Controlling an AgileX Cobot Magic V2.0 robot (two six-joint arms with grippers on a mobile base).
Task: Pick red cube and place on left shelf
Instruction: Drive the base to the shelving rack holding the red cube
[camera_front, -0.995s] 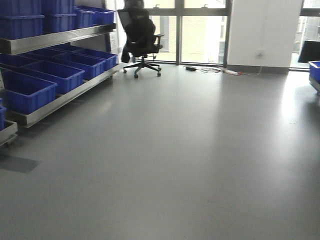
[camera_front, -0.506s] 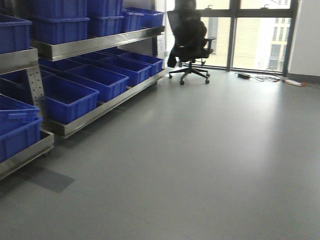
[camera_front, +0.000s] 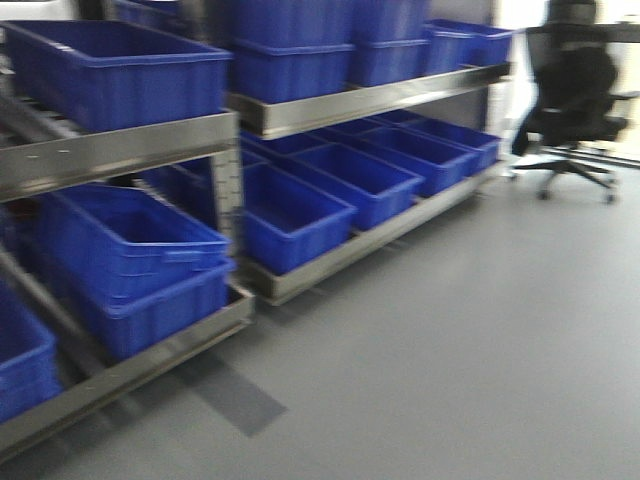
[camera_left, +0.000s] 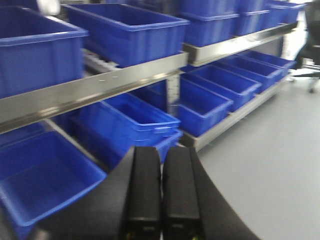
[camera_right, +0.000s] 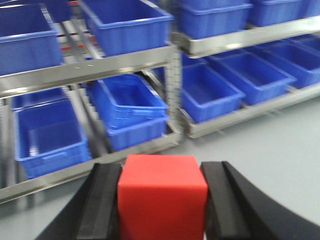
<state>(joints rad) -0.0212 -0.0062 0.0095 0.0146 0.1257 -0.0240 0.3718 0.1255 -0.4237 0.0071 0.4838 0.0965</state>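
The red cube fills the bottom middle of the right wrist view, clamped between the two black fingers of my right gripper, which is shut on it. My left gripper is shut with its two black fingers pressed together and nothing between them. The shelf is a metal rack on the left, its rails carrying blue crates on two levels; it also fills the left wrist view and the right wrist view. Neither gripper shows in the front view.
Rows of blue crates run along the lower rail toward the back. A black office chair stands at the far right by the windows. Grey floor spreads to the right of the rack.
The front view has swung left and closer to the rack: the crates now fill the left half, and the office chair has slid to the far right edge.
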